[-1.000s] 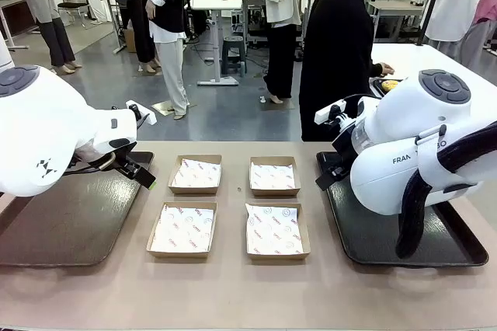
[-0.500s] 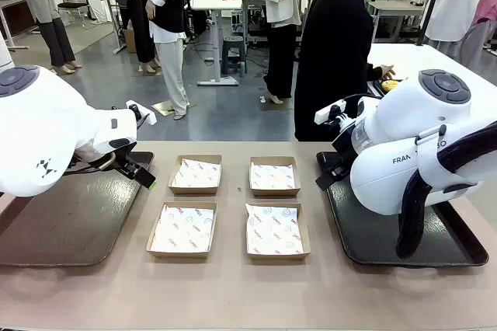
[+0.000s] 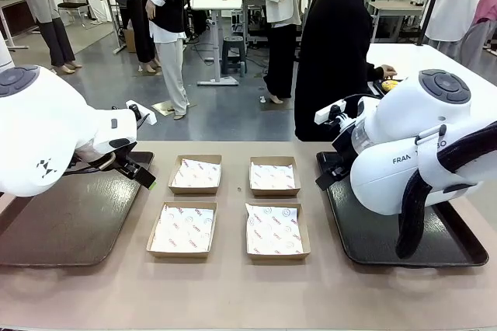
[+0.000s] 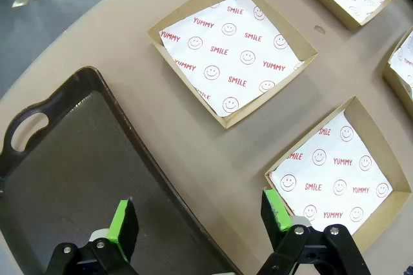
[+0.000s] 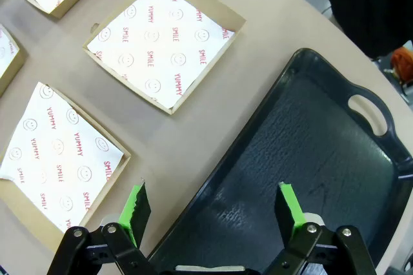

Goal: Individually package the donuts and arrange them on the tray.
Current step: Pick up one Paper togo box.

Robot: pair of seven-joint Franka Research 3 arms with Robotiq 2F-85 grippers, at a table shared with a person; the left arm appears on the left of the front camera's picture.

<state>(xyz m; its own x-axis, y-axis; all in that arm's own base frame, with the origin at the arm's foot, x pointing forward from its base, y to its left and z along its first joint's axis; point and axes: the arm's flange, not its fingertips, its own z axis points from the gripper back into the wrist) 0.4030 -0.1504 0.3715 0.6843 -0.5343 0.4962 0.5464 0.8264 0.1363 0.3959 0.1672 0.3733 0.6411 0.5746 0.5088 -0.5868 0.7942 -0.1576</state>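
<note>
Both robot arms hang over their trays. The left hand (image 4: pixel 199 217) has its 2 green-padded fingers spread wide with nothing between them. It sits above the right edge of the dark plastic tray on the left (image 4: pixel 71 172). The right hand (image 5: pixel 211 205) is just as wide and empty, above the left edge of the matching dark tray on the right (image 5: pixel 322 159). Between the trays, on the tan surface (image 3: pixel 233 292), sit 4 shallow brown cardboard boxes (image 3: pixel 196 174) in a 2-by-2 block. Each is lined with white paper and none holds a donut.

The one donut I can make out is a yellow-iced ring donut (image 3: pixel 389 85) on a white table (image 3: pixel 443 59) beyond the far right corner. It is just beside the arm of a person in a black top (image 3: pixel 334 51) who is turned toward it. It lies far and right of the right hand and well apart from both hands, with the right arm the nearer. A ring has no long axis, so I judge the angle of approach matters little. The gap is the real problem, and I'd guess the person brings the donuts across.

The front view gives the person and the donut. The wrist views give the finger gaps and the red SMILE and YUMMY print on the liners. The right wrist view also has an orange smear beside the black garment, too blurred to name.
</note>
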